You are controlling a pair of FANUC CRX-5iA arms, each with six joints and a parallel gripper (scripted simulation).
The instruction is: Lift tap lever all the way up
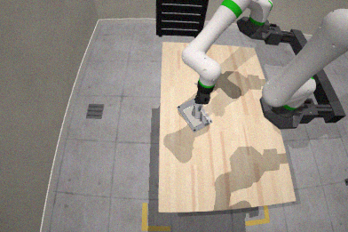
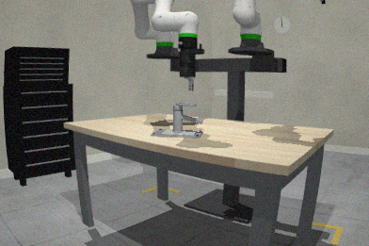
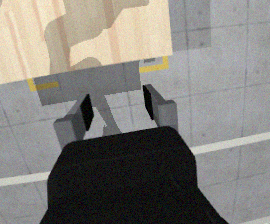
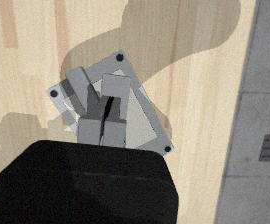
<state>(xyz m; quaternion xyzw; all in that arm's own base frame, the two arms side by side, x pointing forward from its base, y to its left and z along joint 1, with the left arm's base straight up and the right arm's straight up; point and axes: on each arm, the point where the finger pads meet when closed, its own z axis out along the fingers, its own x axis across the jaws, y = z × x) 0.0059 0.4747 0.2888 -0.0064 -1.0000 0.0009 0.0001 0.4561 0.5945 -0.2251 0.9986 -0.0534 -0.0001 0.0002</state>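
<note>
Exterior view, tap [image 2: 177, 120] apparently below right claw [image 2: 190, 84] [image 4: 103, 122], apart

A grey single-lever mixer tap [image 1: 197, 114] [image 2: 178, 120] [image 4: 81, 84] stands upright on its rectangular base plate [image 1: 185, 118] [image 2: 165, 133] [image 4: 103, 62], flat on the wooden tabletop; its flat lever [image 1: 196, 109] [image 2: 187, 105] [image 4: 117, 86] lies nearly level, above the spout.
</note>
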